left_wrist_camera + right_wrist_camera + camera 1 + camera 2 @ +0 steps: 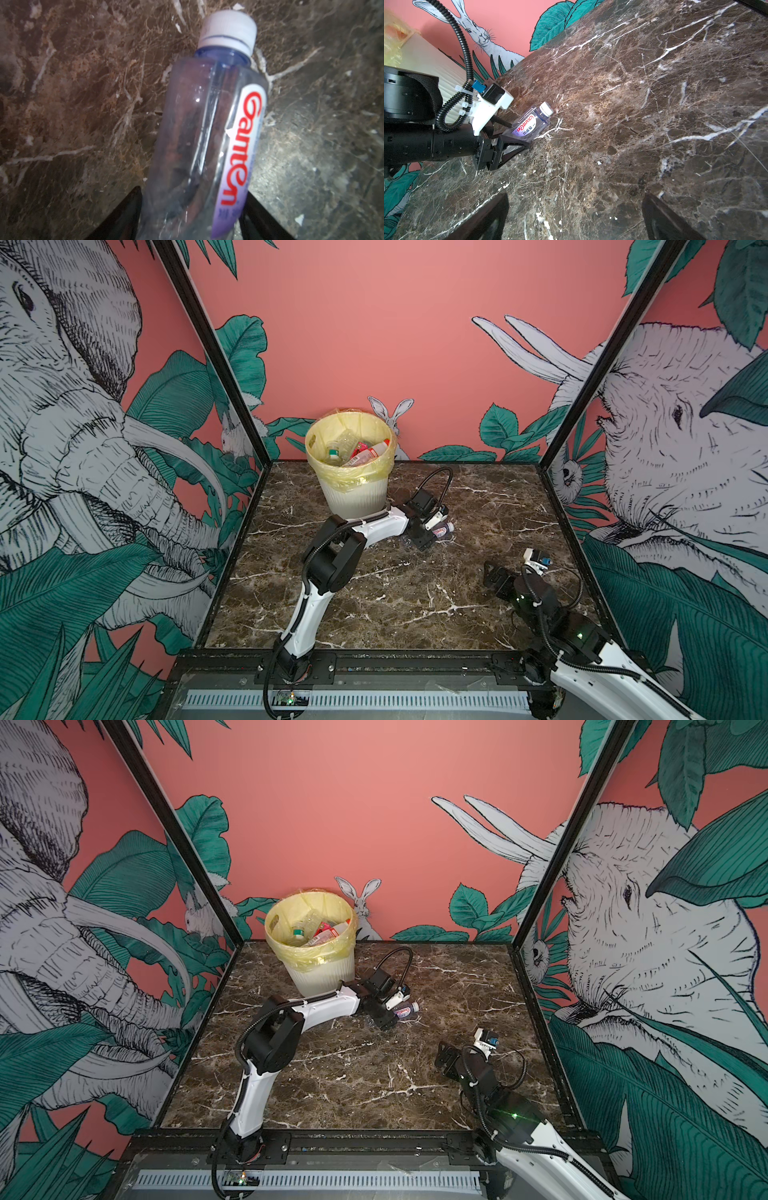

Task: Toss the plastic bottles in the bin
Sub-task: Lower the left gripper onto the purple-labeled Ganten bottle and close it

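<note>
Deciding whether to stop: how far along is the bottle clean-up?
Done: several bottles lie in the bin. In hand: the left gripper is closing around the last bottle, lying on the table. The right gripper is open and empty. Left: lift it and drop it in.

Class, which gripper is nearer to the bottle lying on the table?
Left. The left gripper is closing around the bottle; the right gripper hangs open, apart from it, toward the front right.

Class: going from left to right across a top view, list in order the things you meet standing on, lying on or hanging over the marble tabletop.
bin → bottle → right gripper
</note>
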{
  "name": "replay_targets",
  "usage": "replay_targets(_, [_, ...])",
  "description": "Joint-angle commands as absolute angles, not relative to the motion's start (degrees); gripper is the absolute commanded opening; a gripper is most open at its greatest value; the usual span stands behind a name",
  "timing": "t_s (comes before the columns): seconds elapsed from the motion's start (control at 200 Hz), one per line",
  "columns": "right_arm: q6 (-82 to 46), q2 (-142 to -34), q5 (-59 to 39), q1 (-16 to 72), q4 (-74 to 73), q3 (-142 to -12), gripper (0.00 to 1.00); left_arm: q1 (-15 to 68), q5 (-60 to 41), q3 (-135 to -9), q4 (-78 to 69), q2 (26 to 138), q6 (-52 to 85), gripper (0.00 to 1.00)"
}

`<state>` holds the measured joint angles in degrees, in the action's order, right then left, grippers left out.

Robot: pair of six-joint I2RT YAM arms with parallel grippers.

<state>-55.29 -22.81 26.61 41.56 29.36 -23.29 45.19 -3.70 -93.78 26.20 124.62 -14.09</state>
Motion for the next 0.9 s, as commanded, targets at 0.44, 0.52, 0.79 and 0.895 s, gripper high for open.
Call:
replay_targets(0.44, [-56.68,-21.62,26.25,41.48,29.26,-23.38,1.00,45.35,-8.25,-87.42,21.78,115.23,-2.63,0.53])
replay_targets(0.52, [-57.32,-21.19,26.06,41.45,29.66,-23.26,1.00,45.35,-9.78,-86.52,21.19,113.30,-0.19,0.53])
replay_targets(0.79, [-58.48,-20.26,24.79,41.46,32.73,-24.30,1.00,45.36,-14.65,-80.96,17.88,106.18,6.09,0.52])
replay_targets(0.895, [-58.70,-19.91,24.64,41.47,33.85,-24.62,0.99,45.35,-15.73,-78.81,17.00,103.64,8.00,0.51])
